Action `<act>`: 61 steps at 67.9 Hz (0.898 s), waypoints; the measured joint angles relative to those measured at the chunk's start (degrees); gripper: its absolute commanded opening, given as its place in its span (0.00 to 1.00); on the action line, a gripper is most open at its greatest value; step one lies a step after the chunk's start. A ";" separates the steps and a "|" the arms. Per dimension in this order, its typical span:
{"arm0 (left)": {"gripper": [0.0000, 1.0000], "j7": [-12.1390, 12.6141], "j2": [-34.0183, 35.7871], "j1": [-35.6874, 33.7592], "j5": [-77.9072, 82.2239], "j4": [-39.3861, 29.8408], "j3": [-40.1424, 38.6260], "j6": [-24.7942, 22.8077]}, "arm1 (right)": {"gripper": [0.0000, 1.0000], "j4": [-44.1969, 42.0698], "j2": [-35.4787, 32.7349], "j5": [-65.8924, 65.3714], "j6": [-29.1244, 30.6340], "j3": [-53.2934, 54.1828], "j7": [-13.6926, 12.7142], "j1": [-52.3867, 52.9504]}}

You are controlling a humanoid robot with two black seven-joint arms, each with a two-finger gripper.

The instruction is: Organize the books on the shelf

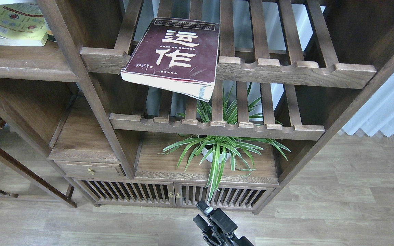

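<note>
The thick maroon book with big white characters lies flat on the upper slatted rack, its front corner hanging over the notched rail. The yellow-green book lies at the top left on the solid dark shelf, on top of a white-edged book; a thin pale edge shows above it at the frame's top. The "300" book is not visible. My right gripper is low at the bottom centre, in front of the cabinet doors, far from the books; its dark fingers cannot be told apart. My left gripper is out of view.
A spider plant in a white pot stands on the low board under the lower slatted rack. A small drawer and slatted cabinet doors sit below. A white curtain hangs at the right.
</note>
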 measured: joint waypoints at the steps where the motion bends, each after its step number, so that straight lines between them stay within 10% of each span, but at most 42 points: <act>1: 0.51 -0.01 -0.01 0.00 -0.03 0.00 0.05 0.00 | 0.82 0.00 0.00 0.00 0.00 0.00 0.00 0.00; 61: 0.63 0.08 7.75 31.95 -15.64 -30.74 -11.17 0.00 | 0.82 0.00 0.17 0.01 0.00 2.88 0.00 0.26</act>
